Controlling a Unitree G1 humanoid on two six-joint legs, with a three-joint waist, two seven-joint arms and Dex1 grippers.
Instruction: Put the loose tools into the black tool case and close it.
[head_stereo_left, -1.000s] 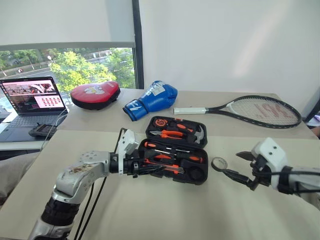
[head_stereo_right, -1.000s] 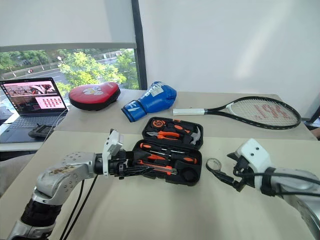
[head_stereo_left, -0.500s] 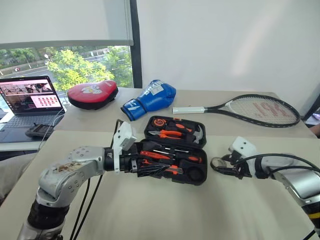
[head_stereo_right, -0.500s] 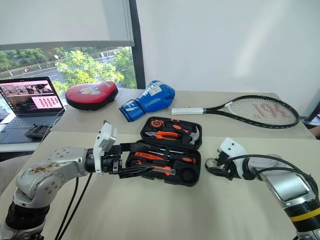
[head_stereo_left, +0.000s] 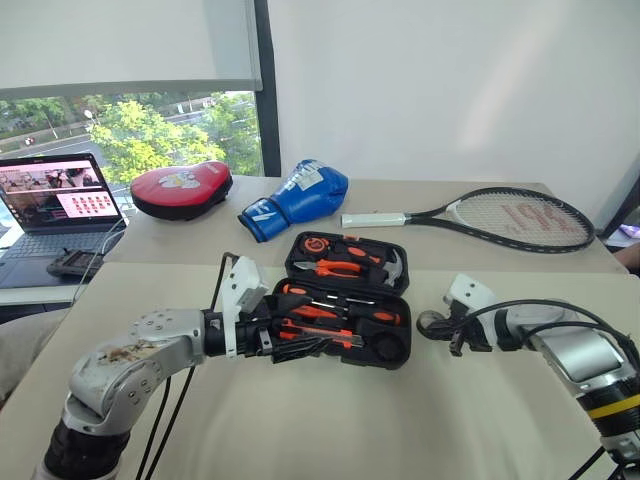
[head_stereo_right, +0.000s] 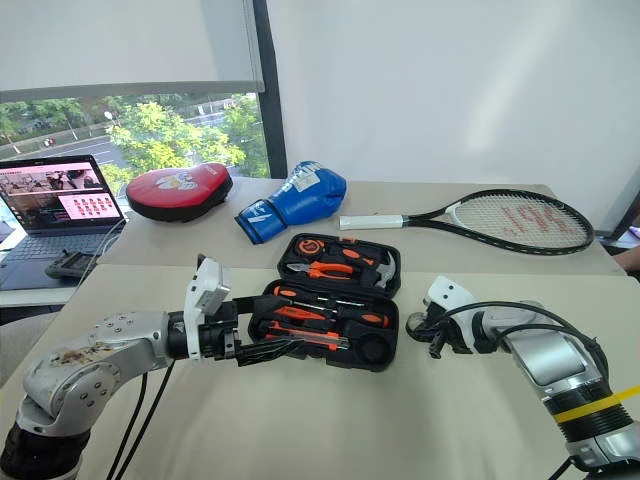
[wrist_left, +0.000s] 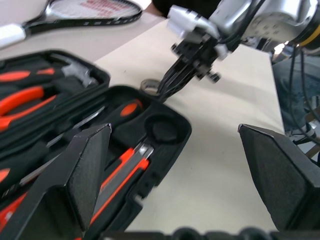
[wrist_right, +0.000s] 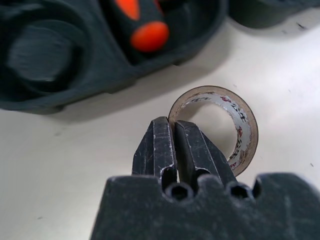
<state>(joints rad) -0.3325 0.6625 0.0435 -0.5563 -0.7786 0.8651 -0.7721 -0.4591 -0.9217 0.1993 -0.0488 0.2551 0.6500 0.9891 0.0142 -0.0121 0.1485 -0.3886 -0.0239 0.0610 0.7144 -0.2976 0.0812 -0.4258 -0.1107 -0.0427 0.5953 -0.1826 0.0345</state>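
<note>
Your right gripper (wrist_right: 174, 131) has just come in from open and apart to clenched on the wall of the small roll (wrist_right: 235, 131): one finger inside the ring, one outside, the pads pinching its edge. A second ago the fingers stood wide, short of it.

The roll sits on the worktop (head_stereo_left: 430, 420), just beside the right end of the black tool case (head_stereo_left: 345, 300), near the round empty slot (wrist_left: 165, 129) at that corner. Not lifted yet, as far as you can tell.

Your left gripper (wrist_left: 175, 180) hangs released, fingers (wrist_left: 82, 165) spread wide over the case's near-left end, holding nothing.

Case lies open; screwdrivers (head_stereo_left: 330, 312) and utility knife (wrist_left: 125, 172) look seated in the tray. Reading: the roll looks like the last loose piece. With the pinch made, what remains is a short lift into the round slot, then closing the lid.
</note>
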